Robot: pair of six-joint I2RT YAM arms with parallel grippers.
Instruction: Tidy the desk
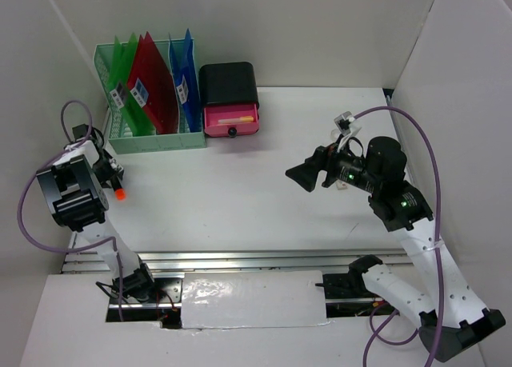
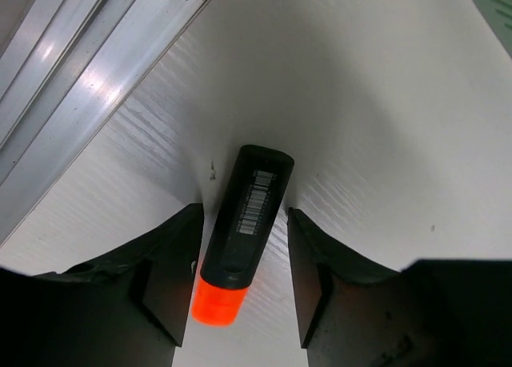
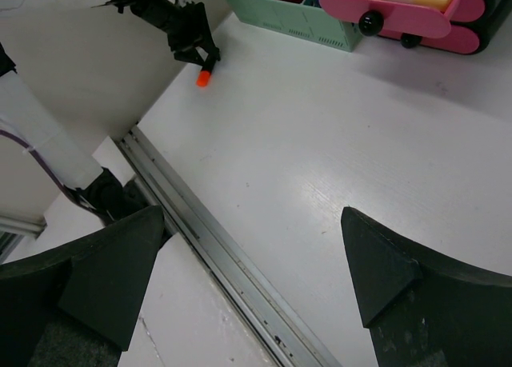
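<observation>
Firstly, worktop: white and flat, walled by panels on three sides, spread out before both arm bases, with a metal rail along its front edge.
Marker: a black barrel with an orange cap, laid flat at the worktop's left side near the file rack, slightly skewed to the fingers.
Left end effector: lowered over the marker with one finger on either side. The jaws are apart, a sliver of white is seen along one side, and no clamp is made yet.
Right end effector: held wide apart above the worktop's right half, with nothing between its fingers.
Background: a mint-green file rack and a black drawer box, its pink drawer pulled open, are set against the far panel.
Risk: since the barrel is round and skewed, it may be met by one finger first and rolled or swivelled out. A hold taken near the cap end could let the marker droop or be dropped when raised.
</observation>
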